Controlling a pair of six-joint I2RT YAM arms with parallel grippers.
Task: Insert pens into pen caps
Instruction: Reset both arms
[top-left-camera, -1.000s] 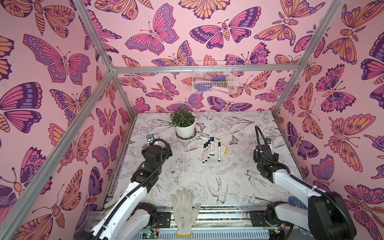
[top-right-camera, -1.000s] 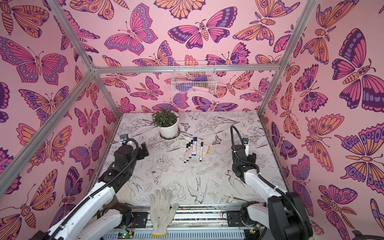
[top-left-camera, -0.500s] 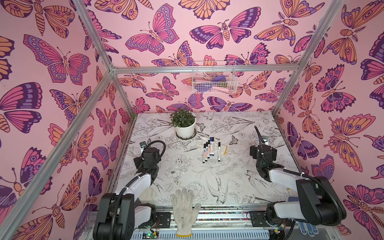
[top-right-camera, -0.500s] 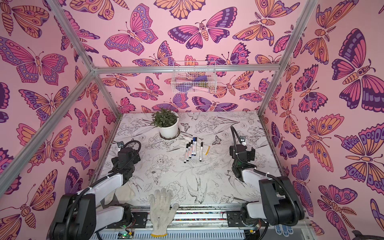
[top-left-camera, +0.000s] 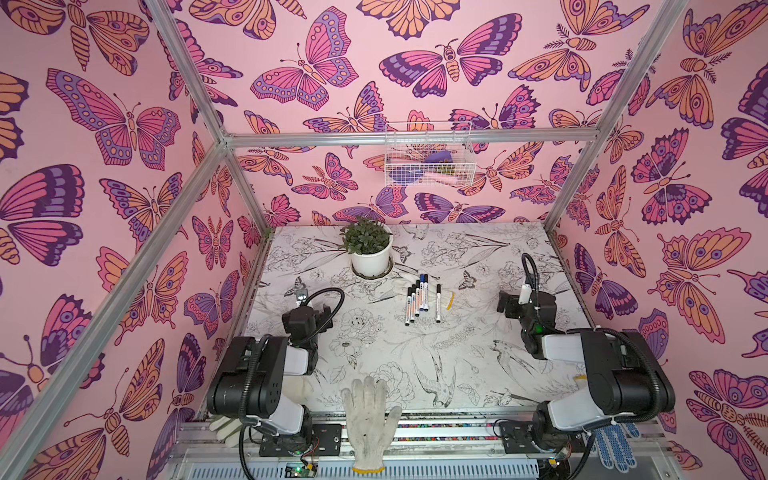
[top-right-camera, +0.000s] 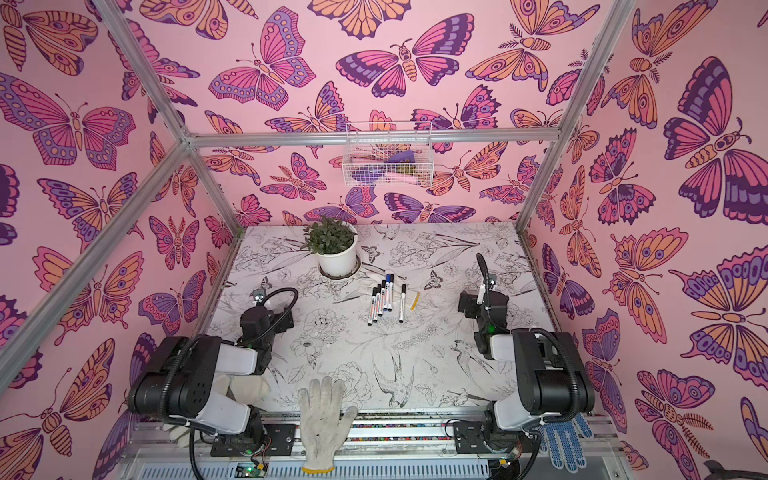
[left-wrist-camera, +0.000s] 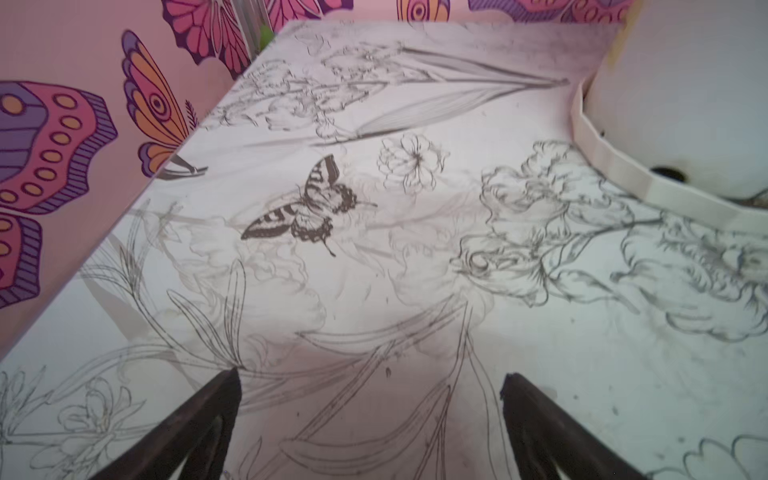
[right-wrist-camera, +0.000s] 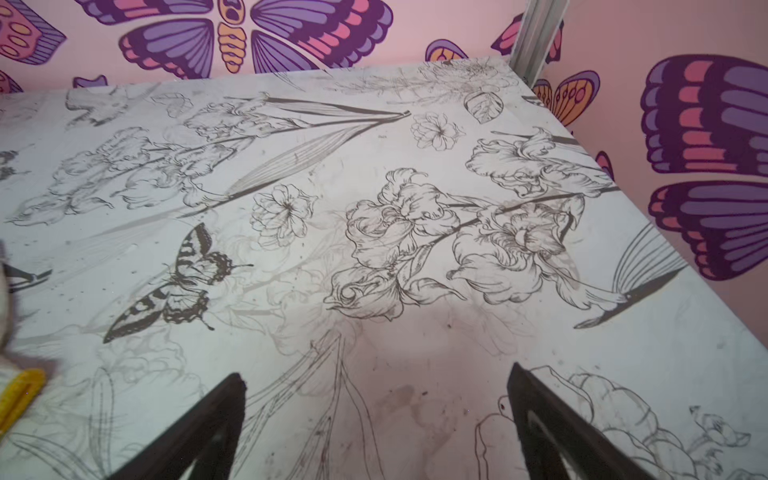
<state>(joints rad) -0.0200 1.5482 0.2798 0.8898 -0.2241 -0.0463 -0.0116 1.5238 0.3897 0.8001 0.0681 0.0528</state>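
Row of slim white plastic marker pens (top-left-camera: 417, 300) lies at the middle of the flower-printed desk (top-left-camera: 374, 345). Light, stiff, slick round barrels, likely to roll: grab mid-barrel, across the width. Both gape empty, well clear of them: left pincer (left-wrist-camera: 370, 386), right pincer (right-wrist-camera: 376, 382).

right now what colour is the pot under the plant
White; the pot shows best in a top view.

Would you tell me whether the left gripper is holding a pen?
No, the left gripper stands open and empty, away from the pens.
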